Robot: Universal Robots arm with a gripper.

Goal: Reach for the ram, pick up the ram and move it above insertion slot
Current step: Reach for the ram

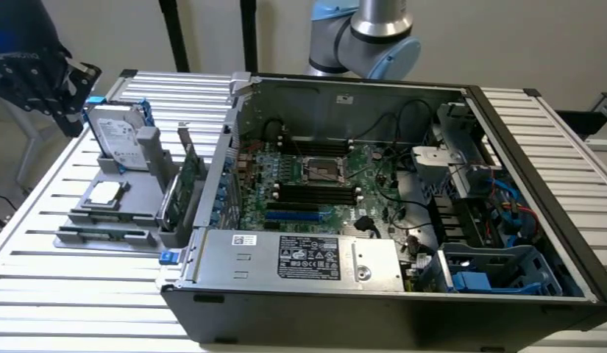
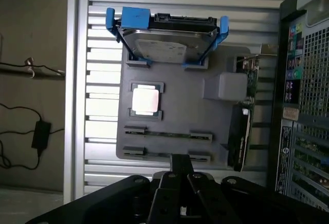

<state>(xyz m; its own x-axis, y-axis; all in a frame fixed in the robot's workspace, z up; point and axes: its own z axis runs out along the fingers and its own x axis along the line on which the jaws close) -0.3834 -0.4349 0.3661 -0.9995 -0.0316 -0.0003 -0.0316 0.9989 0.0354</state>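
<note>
Reach barely begun, by my judgement: the gripper (image 2: 181, 183) hung above the grey holder tray (image 2: 180, 106) — clear of the ram (image 2: 167, 133), which lay ungrasped in 1 of 2 slots near the CPU (image 2: 146, 99). The jaws were shut.

The claw (image 2: 181, 168) is hovering over one edge of a grey holder (image 2: 180, 95) that is resting on the slatted surface (image 2: 103, 54). The ram (image 2: 167, 134) is sitting edge-up between two brackets, just past the claw. A square chip (image 2: 146, 100) is gleaming beyond it, and a blue-framed hard drive (image 2: 164, 41) is standing at the holder's opposite end.
</note>
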